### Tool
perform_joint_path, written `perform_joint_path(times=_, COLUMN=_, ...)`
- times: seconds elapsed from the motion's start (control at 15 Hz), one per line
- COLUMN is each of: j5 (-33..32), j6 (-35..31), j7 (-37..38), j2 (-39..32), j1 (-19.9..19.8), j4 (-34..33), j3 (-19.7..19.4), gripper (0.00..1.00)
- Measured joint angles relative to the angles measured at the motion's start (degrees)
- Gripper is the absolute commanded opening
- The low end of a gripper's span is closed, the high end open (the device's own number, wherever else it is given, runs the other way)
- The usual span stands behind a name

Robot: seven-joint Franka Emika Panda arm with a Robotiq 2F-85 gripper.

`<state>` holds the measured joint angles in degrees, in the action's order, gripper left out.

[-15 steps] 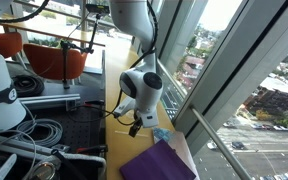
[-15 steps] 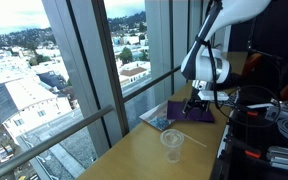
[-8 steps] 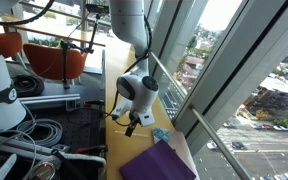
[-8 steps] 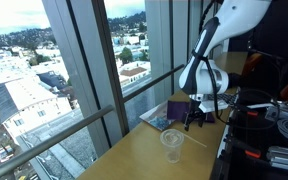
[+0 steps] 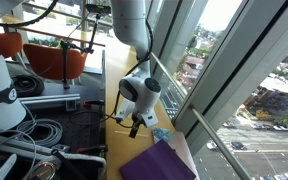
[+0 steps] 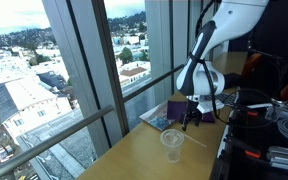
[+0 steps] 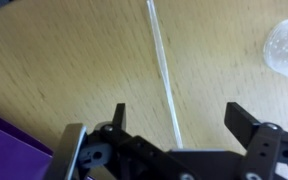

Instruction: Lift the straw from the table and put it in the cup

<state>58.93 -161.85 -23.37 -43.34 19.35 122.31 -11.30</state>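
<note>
Overhead, wide-open pincer (image 7: 176, 112) over the straw (image 7: 162, 70), flat on the table (image 7: 64, 70), outside the cup (image 7: 287, 48).

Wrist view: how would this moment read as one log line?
gripper: open over straw | straw: lying on table, not gripped | cup: no straw inside

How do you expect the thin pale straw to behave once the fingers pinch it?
The thin pale straw probably weighs little and may roll on the wooden table. Lying flat, it could slip from the open fingers.

Pale straw (image 7: 163, 72) lies flat near clear cup (image 7: 287, 48).
</note>
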Motion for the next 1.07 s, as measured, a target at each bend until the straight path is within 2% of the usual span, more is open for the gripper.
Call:
perform_joint_path(times=0.33, j5=0.00, j6=-0.03, j7=-2.13, j2=-2.53, j1=0.00, j4=-2.23, j3=0.04, gripper=1.00)
perform_joint_path(times=0.4, j5=0.00, j6=-0.06, j7=-2.35, j2=-3.27, j1=-0.01, j4=-2.80, j3=0.04, gripper=0.96)
perform_joint_path(times=0.47, j5=0.00, j6=-0.07, j7=-2.53, j2=-4.02, j1=-0.02, j4=-3.35, j3=0.04, gripper=0.76)
perform_joint_path(times=0.6, j5=0.00, j6=-0.07, j7=-2.77, j2=-5.35, j1=-0.01, j4=-4.33, j3=0.05, gripper=0.71)
perform_joint_path(times=0.8, j5=0.01, j6=-0.08, j7=-2.97, j2=-6.79, j1=-0.01, j4=-5.33, j3=0.21, gripper=0.46)
perform_joint_path(times=1.07, j5=0.01, j6=-0.66, j7=-3.01, j2=-7.54, j1=-0.23, j4=-5.52, j3=-0.01, gripper=0.19)
